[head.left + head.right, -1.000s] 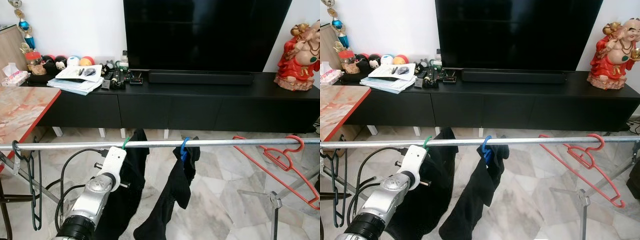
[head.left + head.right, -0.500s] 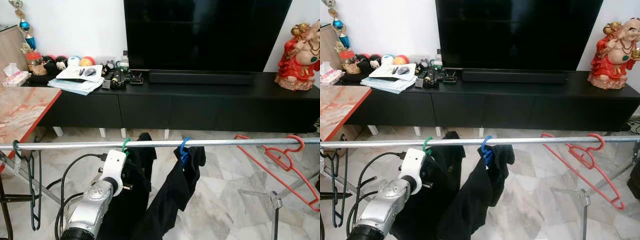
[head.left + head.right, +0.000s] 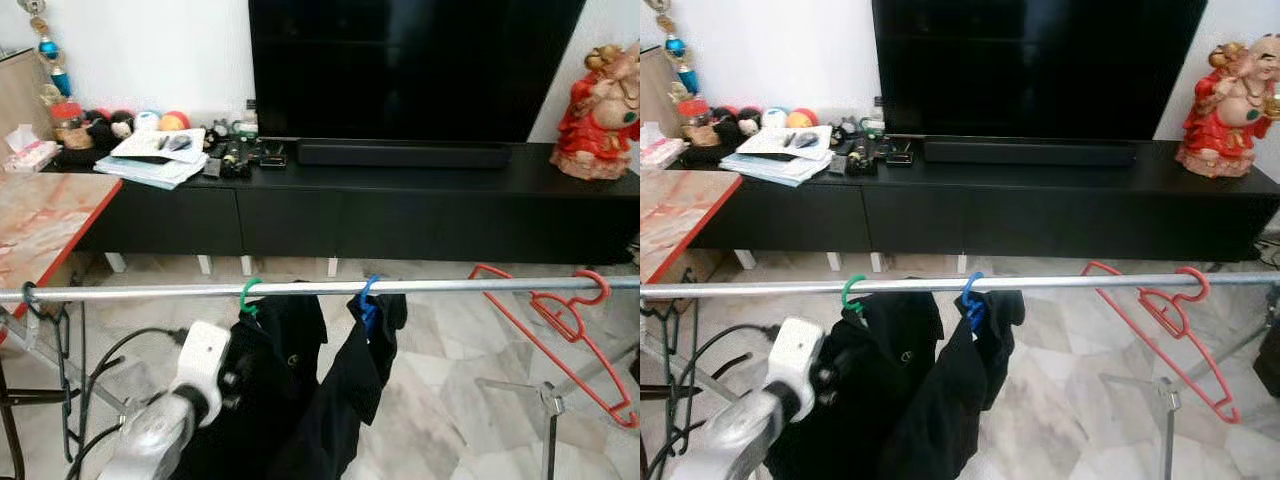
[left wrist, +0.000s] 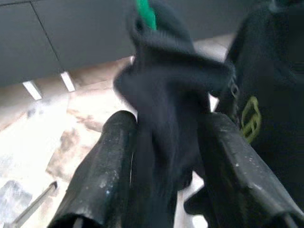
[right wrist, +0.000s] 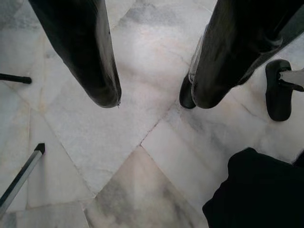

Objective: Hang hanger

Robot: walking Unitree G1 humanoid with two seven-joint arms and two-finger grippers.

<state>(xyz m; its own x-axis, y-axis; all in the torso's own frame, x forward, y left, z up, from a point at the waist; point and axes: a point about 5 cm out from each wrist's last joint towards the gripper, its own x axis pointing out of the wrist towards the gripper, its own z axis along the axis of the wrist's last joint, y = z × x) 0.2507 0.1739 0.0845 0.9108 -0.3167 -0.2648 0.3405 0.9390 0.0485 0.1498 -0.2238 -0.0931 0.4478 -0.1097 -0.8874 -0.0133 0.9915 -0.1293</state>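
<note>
At the far left of the metal rail (image 3: 130,291) a dark green empty hanger (image 3: 66,380) dangles beside the marble-topped desk (image 3: 40,215). Next along, the left hand (image 4: 164,156) sits low and near, its two black fingers (image 4: 102,175) partly open with the dark cloth of the black garment (image 3: 270,390) bunched between them; whether they truly pinch it I cannot tell for sure, but it looks like a loose hold. That garment is on the green hanger (image 3: 249,293), whose hook sits over the rail, opening towards the right; the hanger's long axis seems to run roughly along the rail, though the cloth hides most of it. Just right hangs a second black garment (image 3: 372,330) on a blue hanger (image 3: 368,302), touching the first. Far right, a red hanger (image 3: 560,325) hangs tilted. The right hand (image 5: 152,97) idles over the floor, fingers well apart and empty. The risk: if the left hand pulls away with cloth caught, it could drag the green hook off the rail or knock its blue neighbour.
</note>
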